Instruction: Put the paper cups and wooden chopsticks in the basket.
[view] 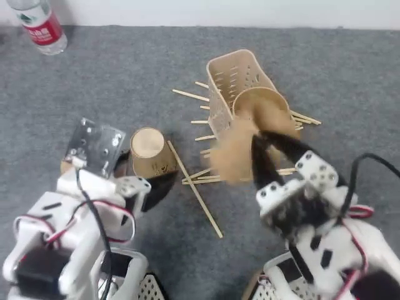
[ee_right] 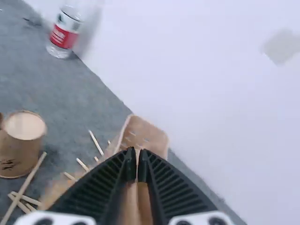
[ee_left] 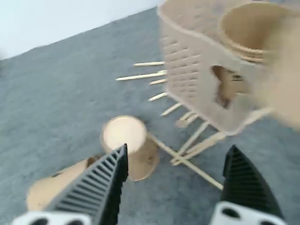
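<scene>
A tan slotted basket [view: 236, 76] stands tilted among scattered wooden chopsticks [view: 195, 186], with nested paper cups [view: 265, 103] resting in its mouth. My right gripper [view: 257, 139] is shut on the wall of another, blurred paper cup [view: 230, 155] just in front of the basket; the right wrist view shows the cup wall [ee_right: 137, 197] pinched in that gripper [ee_right: 137, 165]. An upside-down paper cup [view: 150, 152] stands just ahead of my open left gripper [ee_left: 173, 187]. Another cup [ee_left: 49, 191] lies on its side beside it.
A plastic water bottle [view: 40, 25] with a red label lies at the far left corner. Grey carpet covers the table. More chopsticks [ee_left: 140, 75] stick out from under and behind the basket [ee_left: 211, 70].
</scene>
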Available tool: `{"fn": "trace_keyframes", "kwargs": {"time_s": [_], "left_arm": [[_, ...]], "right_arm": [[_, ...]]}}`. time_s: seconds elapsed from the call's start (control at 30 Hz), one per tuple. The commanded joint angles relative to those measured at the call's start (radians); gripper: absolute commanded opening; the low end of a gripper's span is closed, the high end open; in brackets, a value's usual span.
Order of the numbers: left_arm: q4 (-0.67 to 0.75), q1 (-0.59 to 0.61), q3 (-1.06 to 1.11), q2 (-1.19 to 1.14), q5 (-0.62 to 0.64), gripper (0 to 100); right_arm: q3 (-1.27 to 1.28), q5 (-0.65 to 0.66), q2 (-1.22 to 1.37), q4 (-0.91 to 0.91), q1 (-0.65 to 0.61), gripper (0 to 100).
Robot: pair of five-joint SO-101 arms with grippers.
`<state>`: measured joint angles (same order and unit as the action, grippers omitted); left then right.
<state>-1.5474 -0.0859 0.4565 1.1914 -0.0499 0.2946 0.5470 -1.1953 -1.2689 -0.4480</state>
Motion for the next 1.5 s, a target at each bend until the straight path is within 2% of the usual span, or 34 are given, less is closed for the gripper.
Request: {"fn": "trace_keyframes", "kwargs": {"time_s": [0.0,0.17,0.37,0.5,0.6,0.73,0.83,1.07,1.27,1.37,1.47], "left_arm": [[0.104,0.137,0.061,-0.015,-0.051,31],[0.253,0.304,0.176,-0.015,-0.057,31],[0.44,0.45,0.381,-0.015,-0.08,31],[0.528,0.56,0.487,-0.015,-0.176,31],[0.578,0.611,0.541,-0.015,-0.213,31],[0.614,0.626,0.572,-0.015,-0.215,31],[0.611,0.624,0.573,-0.017,-0.212,31],[0.612,0.623,0.627,-0.015,-0.163,31],[0.611,0.621,0.633,-0.017,-0.157,31],[0.611,0.621,0.642,-0.017,-0.144,31],[0.612,0.62,0.664,-0.017,-0.123,31]], "right_arm": [[-0.031,0.012,0.081,0.027,0.051,0.8],[-0.064,0.014,0.139,0.03,0.143,0.8],[-0.138,0.015,0.171,-0.013,0.217,0.8],[-0.114,0.092,0.171,-0.062,0.369,0.8],[-0.061,0.089,0.162,-0.11,0.492,0.9],[-0.106,0.031,0.171,-0.372,0.524,1.0],[-0.123,0.044,0.162,-0.536,0.527,3.3],[0.098,0.091,0.179,-0.529,0.835,16.9],[0.362,0.166,0.194,-0.526,1.041,16.9],[0.388,0.226,0.189,-0.526,1.162,16.9],[0.404,0.345,0.183,-0.526,1.271,16.9]]}}
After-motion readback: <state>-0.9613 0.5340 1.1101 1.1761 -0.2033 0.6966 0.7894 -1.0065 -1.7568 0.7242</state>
